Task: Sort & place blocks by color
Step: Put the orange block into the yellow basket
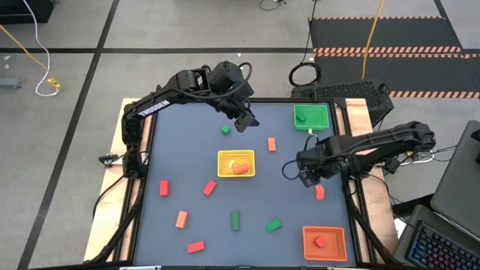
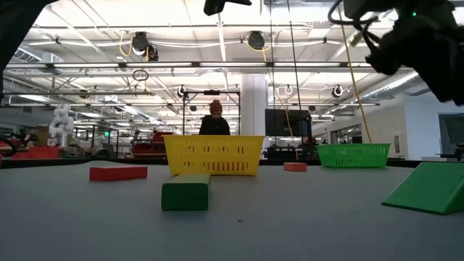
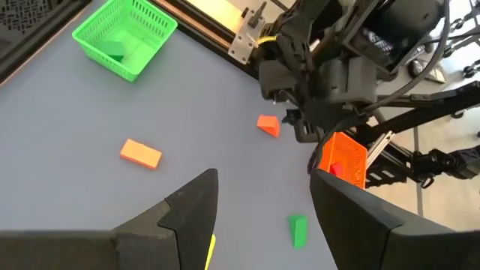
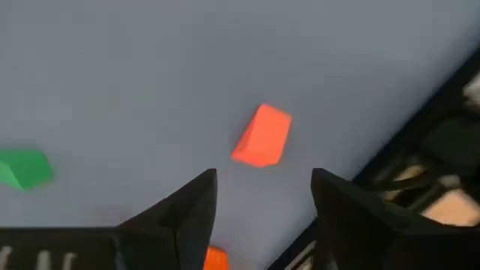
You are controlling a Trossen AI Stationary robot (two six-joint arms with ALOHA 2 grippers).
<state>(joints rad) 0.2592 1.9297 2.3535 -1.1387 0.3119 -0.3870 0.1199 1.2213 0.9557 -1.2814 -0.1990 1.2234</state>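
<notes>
Bright, even light falls from ceiling lamps [image 2: 142, 43] in the low view. The tabletop [image 1: 187, 161] carries only soft shadows. The right wrist view is blurred

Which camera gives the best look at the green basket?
The left wrist view: the green basket shows whole, a green block inside. The high view shows it small, at the table's far edge. The low view shows only its side. The right wrist view misses it.

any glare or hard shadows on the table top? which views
High view: the table is evenly lit with no glare, only a soft shadow beside the right claw. Low view: bright ceiling lamps backlight the scene, so the arm overhead reads as a silhouette. Left wrist view: no glare either.
</notes>
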